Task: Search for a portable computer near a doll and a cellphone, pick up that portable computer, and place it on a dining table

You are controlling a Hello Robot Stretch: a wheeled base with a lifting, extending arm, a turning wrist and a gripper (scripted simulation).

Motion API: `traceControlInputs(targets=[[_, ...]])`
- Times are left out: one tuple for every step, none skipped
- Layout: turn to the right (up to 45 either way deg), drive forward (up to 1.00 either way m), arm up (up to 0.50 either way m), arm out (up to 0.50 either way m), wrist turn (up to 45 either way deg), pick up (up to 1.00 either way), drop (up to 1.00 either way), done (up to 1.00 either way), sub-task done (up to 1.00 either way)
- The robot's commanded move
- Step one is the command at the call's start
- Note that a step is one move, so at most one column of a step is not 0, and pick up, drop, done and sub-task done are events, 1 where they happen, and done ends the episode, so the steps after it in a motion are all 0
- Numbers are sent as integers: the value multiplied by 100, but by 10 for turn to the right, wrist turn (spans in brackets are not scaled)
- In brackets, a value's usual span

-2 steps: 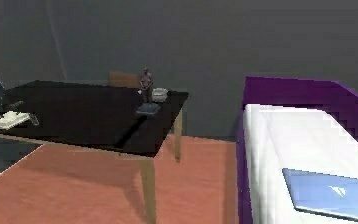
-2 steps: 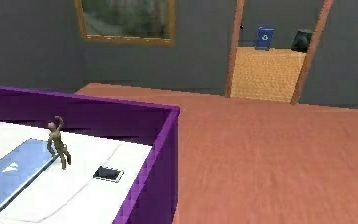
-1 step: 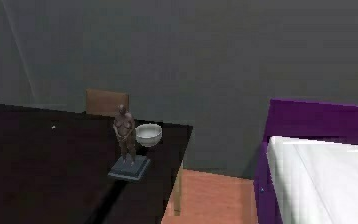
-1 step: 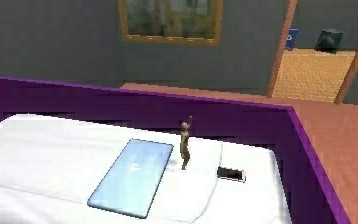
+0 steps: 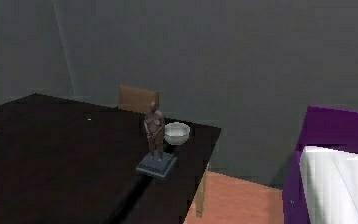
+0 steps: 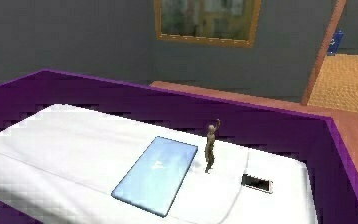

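Gripper state, can't tell from here. Your laptop (image 6: 157, 175) lies flat on the white bed (image 6: 47, 140), just beside the doll (image 6: 211, 145), cellphone (image 6: 256, 183) near. Search looks done; next you'll want to extend the arm for the grab

Purple-framed white bed (image 6: 57, 135), laid with pale-blue laptop (image 6: 157, 175), small doll (image 6: 211, 146), cellphone (image 6: 256, 182), dark table (image 5: 67, 160), topped by statuette (image 5: 154, 135) and bowl (image 5: 176, 132)

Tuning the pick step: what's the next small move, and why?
Likely extend the arm out toward the laptop. It lies flat on the white bed in the arm side view, close to the doll and the cellphone, so the target looks found and sits on the reaching side.
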Motion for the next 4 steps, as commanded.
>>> traceControlInputs(targets=[[0, 0, 50, 0, 0, 0, 0, 0, 0], [0, 0, 22, 0, 0, 0, 0, 0, 0], [0, 0, 0, 22, 0, 0, 0, 0, 0], [0, 0, 0, 0, 450, 0, 0, 0, 0]])
